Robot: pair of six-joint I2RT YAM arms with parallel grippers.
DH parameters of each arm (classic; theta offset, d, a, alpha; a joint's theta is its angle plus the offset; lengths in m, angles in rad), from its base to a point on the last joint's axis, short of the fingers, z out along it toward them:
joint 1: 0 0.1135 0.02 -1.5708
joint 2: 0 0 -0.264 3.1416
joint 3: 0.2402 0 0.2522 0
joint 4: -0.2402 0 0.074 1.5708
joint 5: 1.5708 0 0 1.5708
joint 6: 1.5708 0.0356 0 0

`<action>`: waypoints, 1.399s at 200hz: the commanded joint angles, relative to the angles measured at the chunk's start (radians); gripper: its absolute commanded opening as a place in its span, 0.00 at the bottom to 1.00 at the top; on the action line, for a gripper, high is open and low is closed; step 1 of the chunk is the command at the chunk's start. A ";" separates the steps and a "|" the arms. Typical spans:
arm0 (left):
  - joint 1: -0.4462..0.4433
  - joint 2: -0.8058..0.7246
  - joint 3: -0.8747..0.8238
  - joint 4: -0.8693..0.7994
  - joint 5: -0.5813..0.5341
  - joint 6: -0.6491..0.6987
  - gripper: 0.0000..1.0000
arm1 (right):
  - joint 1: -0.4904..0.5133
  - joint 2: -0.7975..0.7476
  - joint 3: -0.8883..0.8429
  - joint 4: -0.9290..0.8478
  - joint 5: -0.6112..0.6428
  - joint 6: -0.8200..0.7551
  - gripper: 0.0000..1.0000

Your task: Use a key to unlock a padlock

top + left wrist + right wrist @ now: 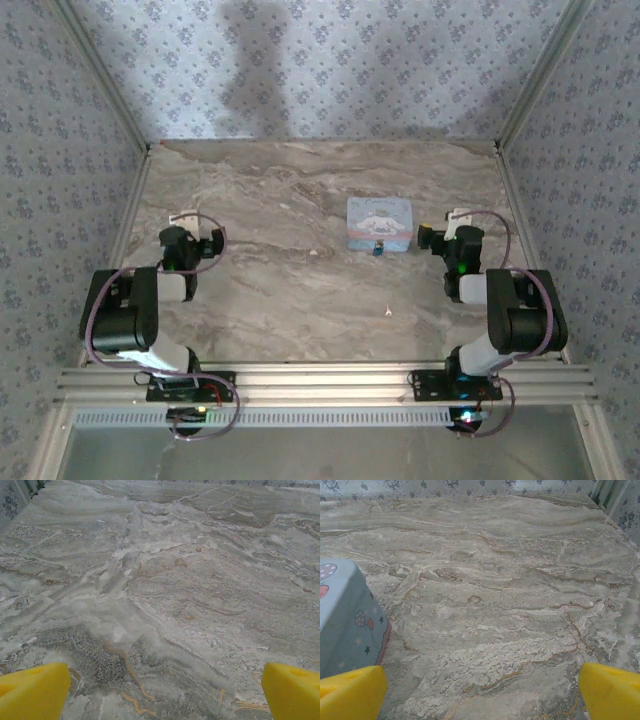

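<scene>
Resting on the marbled grey-brown stone-patterned bench [270,300], the tiny blue-teal padlock [379,249] lies at the near edge of the pale blue rectangular cartoon-printed tin box [379,222]; I cannot tell whether the two touch. The very small pale silvery key [388,312] lies alone nearer my bases, apart from the padlock and slightly to its right. My left tool [165,687] is released, its yellow fingers [32,692] spread wide over bare bench on the left side, well apart from the tin. My right tool [482,687] is likewise released and grasps nothing, just to the right of the tin, whose printed side wall stands at the left of the right wrist view
</scene>
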 commanded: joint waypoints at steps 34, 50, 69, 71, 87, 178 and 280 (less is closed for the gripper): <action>-0.003 -0.007 0.018 -0.001 -0.012 0.012 0.98 | 0.000 0.001 0.007 -0.010 0.016 -0.014 1.00; -0.004 -0.007 0.017 -0.001 -0.014 0.012 0.98 | 0.000 0.001 0.007 -0.010 0.014 -0.012 1.00; -0.003 -0.006 0.018 -0.001 -0.013 0.011 0.98 | -0.001 0.002 0.009 -0.010 0.015 -0.012 1.00; -0.004 -0.007 0.018 -0.001 -0.012 0.010 0.98 | -0.001 0.002 0.009 -0.010 0.014 -0.012 1.00; -0.004 -0.007 0.018 -0.001 -0.013 0.010 0.98 | 0.000 0.003 0.009 -0.010 0.015 -0.012 1.00; -0.039 -0.147 -0.037 -0.024 -0.083 0.023 0.98 | -0.002 -0.311 0.060 -0.419 0.035 0.062 1.00; -0.106 -0.346 0.316 -0.735 0.249 -0.579 0.98 | -0.076 -0.515 0.144 -0.733 -0.350 0.404 1.00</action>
